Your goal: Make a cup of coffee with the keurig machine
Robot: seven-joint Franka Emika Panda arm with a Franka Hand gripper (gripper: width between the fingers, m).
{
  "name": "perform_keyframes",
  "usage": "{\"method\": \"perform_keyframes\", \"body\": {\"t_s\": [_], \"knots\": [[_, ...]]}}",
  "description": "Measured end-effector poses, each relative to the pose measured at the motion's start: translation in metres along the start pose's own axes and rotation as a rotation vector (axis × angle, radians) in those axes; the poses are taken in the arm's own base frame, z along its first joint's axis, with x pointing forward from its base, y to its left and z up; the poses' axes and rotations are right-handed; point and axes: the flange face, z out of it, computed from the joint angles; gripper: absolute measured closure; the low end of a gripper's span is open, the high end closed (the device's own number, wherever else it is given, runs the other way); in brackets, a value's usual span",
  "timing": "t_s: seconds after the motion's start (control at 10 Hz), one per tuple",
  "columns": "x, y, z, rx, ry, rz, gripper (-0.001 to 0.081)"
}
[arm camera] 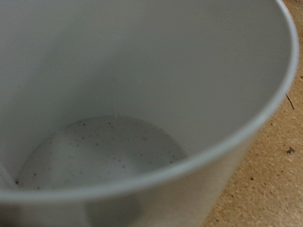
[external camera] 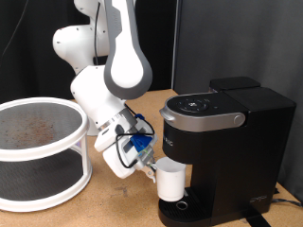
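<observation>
The cup (arm camera: pixel 123 104) fills the wrist view almost entirely: pale inner wall, speckled bottom, and a strip of wooden counter (arm camera: pixel 275 175) beyond its rim. No fingers show in that view.

In the exterior view the gripper (external camera: pixel 151 168) is at the cup (external camera: pixel 171 180), against its side away from the coffee machine (external camera: pixel 222 151). The cup sits under the machine's front overhang, above the round drip base. Whether the fingers are spread or pinching the cup cannot be told; the hand and its black cabling hide them.

Orientation: the cup stands upright, long axis vertical, open mouth up toward the overhang.

Risks, as judged:
- If the fingers grip the rim or wall, any sideways drag could tip the cup off the drip base.
- A cup seated off-centre would let the brew miss the mouth and spill onto the base and counter.
- The hand is close to the machine's front; a careless move could knock the housing.

The round white stand (external camera: pixel 38 151) lies well apart, to the left of the gripper.
</observation>
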Motion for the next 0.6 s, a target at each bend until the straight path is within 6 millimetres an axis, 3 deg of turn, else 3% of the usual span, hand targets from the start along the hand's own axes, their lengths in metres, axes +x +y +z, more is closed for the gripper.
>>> {"method": "perform_keyframes", "body": {"t_s": [0.6], "knots": [[-0.013,-0.010,0.018,-0.001,-0.007,-0.001,0.0732]]}}
